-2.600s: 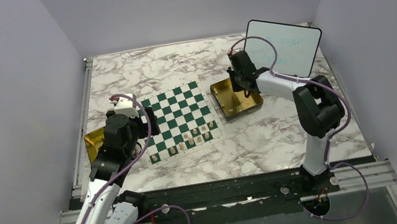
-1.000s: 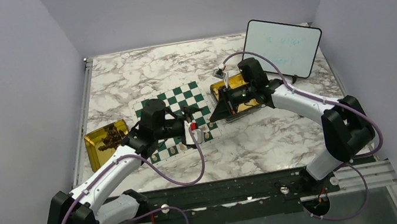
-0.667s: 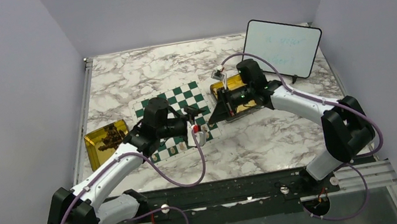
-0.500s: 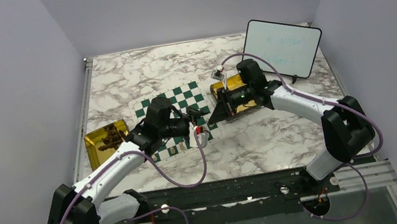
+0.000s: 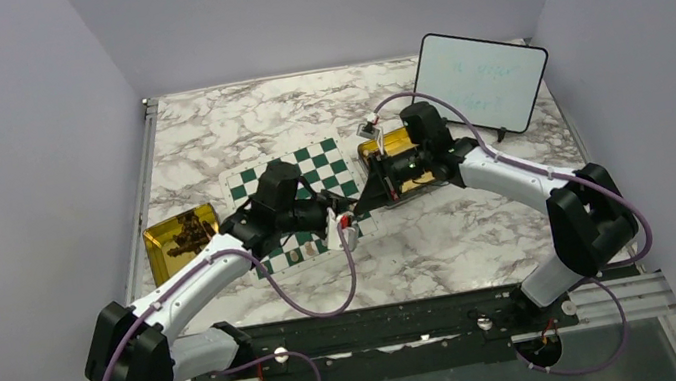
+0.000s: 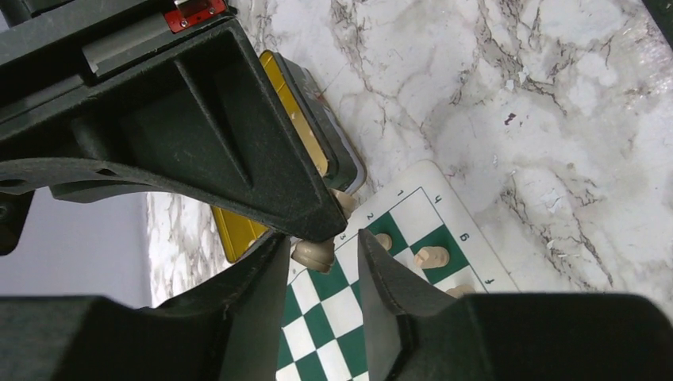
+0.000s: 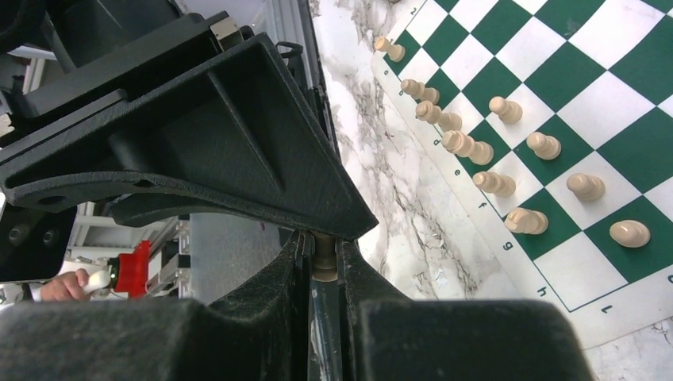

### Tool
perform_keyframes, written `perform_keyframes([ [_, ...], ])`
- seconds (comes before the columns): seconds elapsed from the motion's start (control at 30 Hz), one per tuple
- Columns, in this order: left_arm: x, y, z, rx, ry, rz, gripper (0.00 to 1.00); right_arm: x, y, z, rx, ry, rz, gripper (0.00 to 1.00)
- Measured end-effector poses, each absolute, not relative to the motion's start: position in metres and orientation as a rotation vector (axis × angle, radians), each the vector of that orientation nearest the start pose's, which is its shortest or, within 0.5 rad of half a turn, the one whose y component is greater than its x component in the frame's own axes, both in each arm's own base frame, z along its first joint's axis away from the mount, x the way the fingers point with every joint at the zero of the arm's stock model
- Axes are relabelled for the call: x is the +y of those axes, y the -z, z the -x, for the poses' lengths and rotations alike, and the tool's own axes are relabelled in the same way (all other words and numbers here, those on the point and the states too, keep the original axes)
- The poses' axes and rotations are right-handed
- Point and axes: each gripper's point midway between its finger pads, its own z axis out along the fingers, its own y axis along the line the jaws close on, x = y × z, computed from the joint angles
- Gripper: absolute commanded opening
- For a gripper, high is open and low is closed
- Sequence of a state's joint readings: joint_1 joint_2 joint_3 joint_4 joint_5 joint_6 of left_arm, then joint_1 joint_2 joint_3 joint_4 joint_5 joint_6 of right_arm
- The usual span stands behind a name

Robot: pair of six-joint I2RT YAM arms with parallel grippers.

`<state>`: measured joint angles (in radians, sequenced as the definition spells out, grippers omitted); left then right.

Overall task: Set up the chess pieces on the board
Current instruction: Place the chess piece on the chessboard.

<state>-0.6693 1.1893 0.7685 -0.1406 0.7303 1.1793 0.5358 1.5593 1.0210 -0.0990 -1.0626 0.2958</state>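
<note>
1. Left fingers [image 6: 262, 302] stand part-open, one on each side of the held piece [image 6: 312, 252]. A gap shows on one side, so they have no grip yet. Right fingers [image 7: 278, 317] are clamped on that same cream piece, at their tips.
2. Both grippers meet tip to tip over a corner of the board [image 7: 603, 95]. The piece hangs between all four fingers and appears clear of the mat below them.
3. Risk: right gripper [image 7: 322, 238] lets go before left gripper [image 6: 321, 242] has a firm pinch. The piece drops onto the board and likely rolls.
4. Risk: left fingers pinch off-centre on the rounded part. The piece pops out or twists, ends up tilted in the grip, and is hard to stand upright.
5. Risk: fingertips of the two grippers collide. They overlap closely, with little room beside the piece.
6. Risk: a dropped piece or a low sweep knocks the placed pieces [image 7: 456, 143] just below and beyond the fingertips. They sit tight along the board edge.
7. Which end of the piece faces the left fingers: cannot tell.
</note>
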Motion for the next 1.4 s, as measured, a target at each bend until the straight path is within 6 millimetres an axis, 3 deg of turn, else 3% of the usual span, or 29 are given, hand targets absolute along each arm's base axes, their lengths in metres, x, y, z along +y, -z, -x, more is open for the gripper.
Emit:
perform_keyframes([
  [0.23, -0.289, -0.178, -0.228, 0.889, 0.444, -1.812, 0.19, 0.317, -0.184, -0.223, 2.091, -1.605, 0.897, 0.12],
  [0.5, -0.289, -0.187, -0.231, 1.037, 0.507, -1.723, 0.14, 0.315, -0.197, -0.227, 2.077, -1.563, 0.814, 0.23],
  [0.83, -0.283, -0.194, -0.233, 1.308, 0.615, -1.427, 0.14, 0.314, -0.211, -0.241, 2.053, -1.518, 0.609, 0.36],
  [1.1, -0.281, -0.211, -0.23, 1.453, 0.767, -1.12, 0.14, 0.315, -0.225, -0.248, 1.993, -1.525, 0.515, 0.35],
  [1.4, -0.281, -0.218, -0.232, 1.511, 0.823, -0.999, 0.14, 0.318, -0.235, -0.251, 1.949, -1.555, 0.487, 0.39],
])
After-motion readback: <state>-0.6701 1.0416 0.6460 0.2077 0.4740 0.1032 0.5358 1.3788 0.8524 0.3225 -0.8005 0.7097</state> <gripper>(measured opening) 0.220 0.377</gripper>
